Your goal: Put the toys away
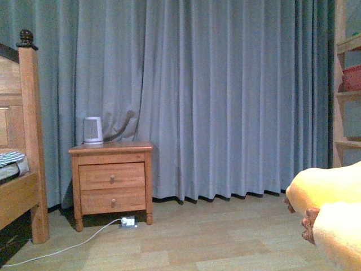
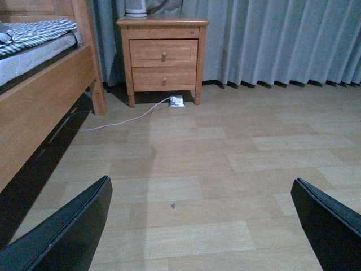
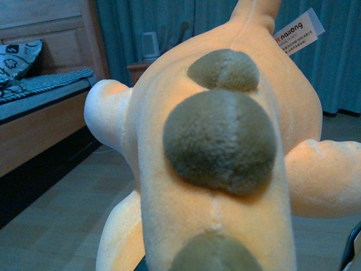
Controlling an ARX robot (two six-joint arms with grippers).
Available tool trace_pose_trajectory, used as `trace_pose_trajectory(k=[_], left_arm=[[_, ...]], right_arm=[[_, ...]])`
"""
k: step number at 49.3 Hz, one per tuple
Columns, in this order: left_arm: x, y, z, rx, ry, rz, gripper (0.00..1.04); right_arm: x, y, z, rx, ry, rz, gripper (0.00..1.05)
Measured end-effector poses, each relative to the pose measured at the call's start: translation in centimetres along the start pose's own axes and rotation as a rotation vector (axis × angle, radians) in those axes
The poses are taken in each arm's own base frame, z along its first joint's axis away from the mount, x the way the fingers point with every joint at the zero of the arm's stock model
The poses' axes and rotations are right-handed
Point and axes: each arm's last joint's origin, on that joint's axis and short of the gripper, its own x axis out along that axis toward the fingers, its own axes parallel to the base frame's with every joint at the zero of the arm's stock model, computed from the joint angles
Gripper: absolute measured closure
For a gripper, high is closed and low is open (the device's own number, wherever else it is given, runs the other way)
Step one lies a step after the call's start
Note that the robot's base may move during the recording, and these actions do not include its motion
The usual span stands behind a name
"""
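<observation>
The orange-yellow plush toy (image 3: 214,141) fills the right wrist view, with grey-green round bumps down its back and a white paper tag (image 3: 298,31) near its tail. My right gripper is shut on it; its jaws are mostly hidden under the plush, and only dark bits of both fingers show, one at the bottom left of the plush and one at the right edge. In the front view the toy (image 1: 333,209) hangs low at the right, above the floor. My left gripper (image 2: 200,231) is open and holds nothing, with its two black fingers (image 2: 67,237) wide apart over bare wooden floor.
A wooden nightstand (image 1: 111,178) with a white device (image 1: 93,130) on top stands against the blue curtain. A cable and power strip (image 1: 128,222) lie on the floor beside it. The wooden bed (image 1: 25,169) is at the left and a shelf unit (image 1: 350,84) at the right.
</observation>
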Motion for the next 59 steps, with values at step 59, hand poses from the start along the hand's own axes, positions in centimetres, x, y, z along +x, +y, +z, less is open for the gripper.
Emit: trace_pose_trajectory(k=[59], left_arm=[[0.00, 0.00, 0.01, 0.000, -0.001, 0.000, 0.06]], right_arm=[[-0.01, 0.00, 0.00, 0.000, 0.000, 0.000, 0.97]])
